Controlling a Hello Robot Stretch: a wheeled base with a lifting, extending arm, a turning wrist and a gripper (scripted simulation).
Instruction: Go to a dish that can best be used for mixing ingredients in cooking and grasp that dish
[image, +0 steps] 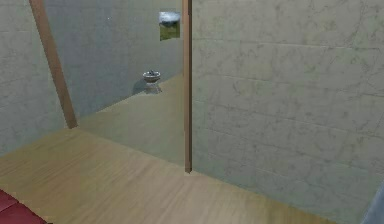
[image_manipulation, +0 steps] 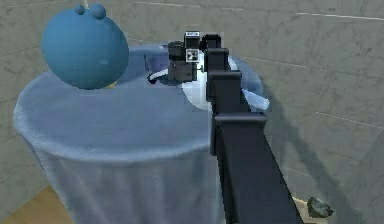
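My arm (image_manipulation: 240, 140) reaches out over a round table (image_manipulation: 110, 130) draped in a pale blue cloth. The gripper (image_manipulation: 168, 68) sits at the arm's far end, left of the two white marker squares (image_manipulation: 200, 40), above the tabletop's far side. A pale, rounded, dish-like shape (image_manipulation: 200, 92) lies on the table right by the gripper and partly behind the arm. I cannot tell whether the gripper holds anything. A large blue round object (image_manipulation: 85, 45) with two small knobs on top stands at the table's left.
A doorway with wooden posts (image: 187, 90) opens ahead, a tiled wall (image: 290, 100) on its right. Beyond it a small grey object (image: 152, 78) sits on the floor below a wall picture (image: 168, 25). A small dark thing (image_manipulation: 320, 207) lies on the floor beside the table.
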